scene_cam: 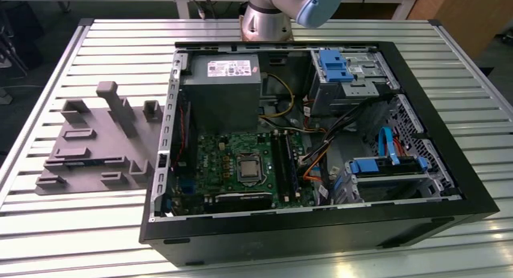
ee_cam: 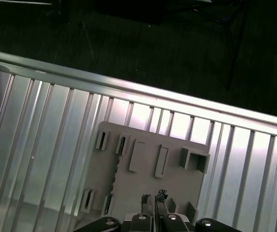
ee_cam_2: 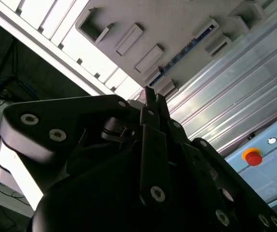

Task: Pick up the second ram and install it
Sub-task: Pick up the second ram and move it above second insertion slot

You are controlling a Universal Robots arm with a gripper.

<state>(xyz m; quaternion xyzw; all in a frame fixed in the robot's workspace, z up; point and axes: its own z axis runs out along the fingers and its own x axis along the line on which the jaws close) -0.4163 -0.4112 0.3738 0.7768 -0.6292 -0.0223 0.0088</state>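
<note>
One end effector (ee_cam_2: 154, 98), fingers together on nothing, hangs over the grey tray (ee_cam: 145, 180), whose slot holds a dark memory stick (ee_cam_2: 186, 50); in the exterior view it lies nine o'clock of the computer case (scene_cam: 321, 228).

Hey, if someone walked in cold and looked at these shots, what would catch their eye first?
First, the open black computer case lying on the slatted metal table, with its green motherboard and blue drive brackets exposed. To the exterior view's left of the case sits a grey moulded tray with raised blocks. In the first wrist view the black gripper hangs over that tray.
</note>
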